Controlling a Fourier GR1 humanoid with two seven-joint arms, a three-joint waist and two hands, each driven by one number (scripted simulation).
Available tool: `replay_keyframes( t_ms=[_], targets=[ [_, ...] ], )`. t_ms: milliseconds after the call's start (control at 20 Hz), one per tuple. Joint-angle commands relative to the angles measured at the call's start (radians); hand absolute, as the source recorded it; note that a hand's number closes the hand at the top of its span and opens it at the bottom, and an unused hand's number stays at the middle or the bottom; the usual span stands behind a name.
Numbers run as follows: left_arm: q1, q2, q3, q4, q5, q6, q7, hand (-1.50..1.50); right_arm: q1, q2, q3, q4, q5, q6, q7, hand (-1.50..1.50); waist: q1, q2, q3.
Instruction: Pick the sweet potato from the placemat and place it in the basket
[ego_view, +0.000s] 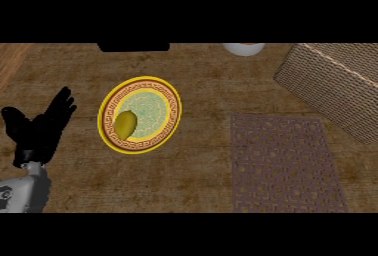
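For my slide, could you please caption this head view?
Open left hand rests beside a gold-rimmed patterned plate holding a yellow-green oval vegetable; brown perforated placemat and woven wicker basket lie right.

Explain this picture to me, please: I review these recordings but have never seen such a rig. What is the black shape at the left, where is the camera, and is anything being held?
The camera sits at the robot's head and looks steeply down at a brown counter. The black shape is the robot's left hand on its grey forearm, resting open with fingers straight; it holds nothing. The right hand is out of view. On the counter lie a yellow patterned plate with a yellowish-green, oval food item on it, a greyish woven placemat with nothing on it, and a wicker basket at the upper right. No sweet potato shows on the placemat. A white vessel and a dark object are cut off at the top edge.
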Motion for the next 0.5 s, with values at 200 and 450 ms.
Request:
replay_keyframes(
  t_ms=[200, 450],
  targets=[
    [-0.025, 0.032, 0.036, 0.02, 0.001, 0.011, 0.02, 0.0, 0.383, -0.031, -0.066, -0.421, -0.224, 0.285, 0.04, -1.5, -0.049, -0.008, -0.001],
    [0.04, 0.006, 0.021, -0.004, 0.006, -0.004, -0.017, 0.0, 0.67, -0.052, -0.188, -0.655, -0.392, 0.449, 0.006, -1.5, -0.031, -0.001, 0.0]
  ],
)
